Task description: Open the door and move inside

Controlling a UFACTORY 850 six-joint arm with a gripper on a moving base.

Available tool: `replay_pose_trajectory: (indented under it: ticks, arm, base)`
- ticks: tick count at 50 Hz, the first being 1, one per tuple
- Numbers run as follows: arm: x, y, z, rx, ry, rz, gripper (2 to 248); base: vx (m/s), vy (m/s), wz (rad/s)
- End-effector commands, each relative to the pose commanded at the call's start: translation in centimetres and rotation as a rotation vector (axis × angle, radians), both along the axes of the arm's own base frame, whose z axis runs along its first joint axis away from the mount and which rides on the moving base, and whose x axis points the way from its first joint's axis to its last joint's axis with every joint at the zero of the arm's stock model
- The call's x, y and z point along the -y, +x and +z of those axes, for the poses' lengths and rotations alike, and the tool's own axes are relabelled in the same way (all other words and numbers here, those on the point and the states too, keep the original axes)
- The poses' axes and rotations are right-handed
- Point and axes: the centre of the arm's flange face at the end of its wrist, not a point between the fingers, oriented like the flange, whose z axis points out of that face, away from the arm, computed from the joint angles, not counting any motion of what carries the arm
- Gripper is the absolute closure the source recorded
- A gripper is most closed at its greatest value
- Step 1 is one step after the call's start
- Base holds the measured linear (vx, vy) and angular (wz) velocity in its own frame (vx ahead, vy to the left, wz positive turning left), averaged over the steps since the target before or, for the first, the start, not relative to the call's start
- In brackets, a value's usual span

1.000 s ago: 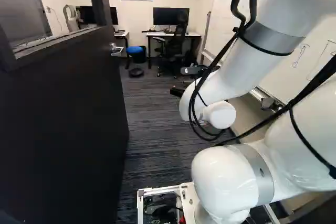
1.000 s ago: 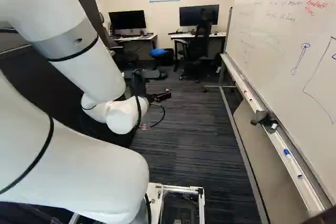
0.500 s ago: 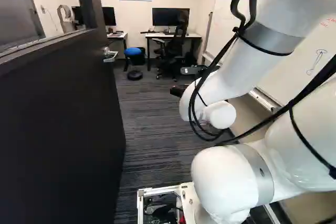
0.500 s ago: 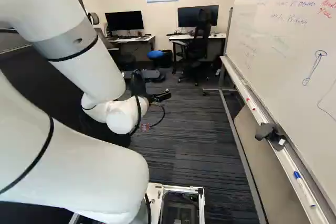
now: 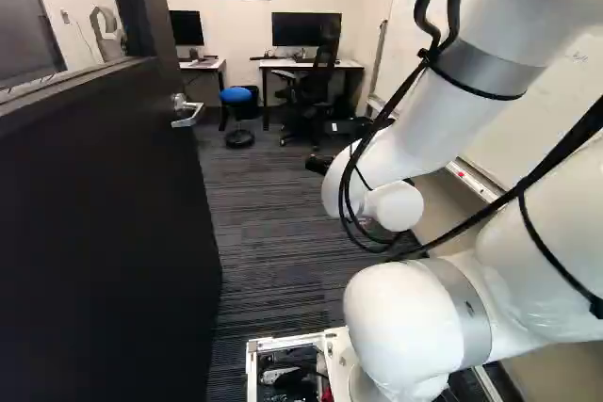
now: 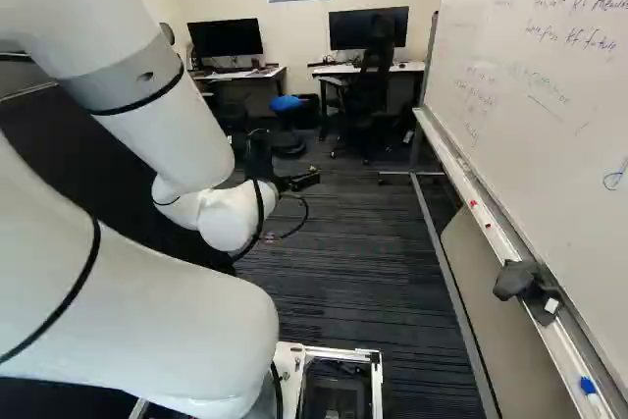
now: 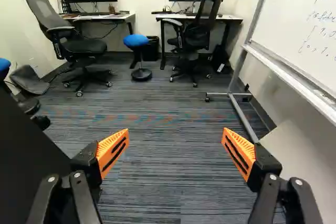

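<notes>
Black hand (image 6: 310, 180) released and empty, orange pads (image 7: 113, 150) wide apart above the carpet (image 7: 163, 187)

Striped carpet (image 7: 168, 150) gives a passage ahead between the open door (image 5: 104, 223) on the left, its handle (image 5: 188, 112) jutting out, and the whiteboard (image 6: 535, 85) on the right. The whiteboard's tray (image 6: 502, 242) and floor bar (image 7: 242, 117) edge that side; farther in, the blue-topped stool (image 7: 136, 41), office chair (image 7: 198, 36) and tabletops (image 7: 170, 17) block the way.
</notes>
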Motion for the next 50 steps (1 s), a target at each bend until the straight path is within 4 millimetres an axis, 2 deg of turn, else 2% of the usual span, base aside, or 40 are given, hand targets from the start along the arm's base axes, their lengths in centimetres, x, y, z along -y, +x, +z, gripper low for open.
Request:
replay_pose_trajectory:
  ticks: [50]
  arm:
    - [0.00, 0.00, 0.00, 0.000, 0.000, 0.000, 3]
  base:
    - [0.223, 0.000, -0.025]
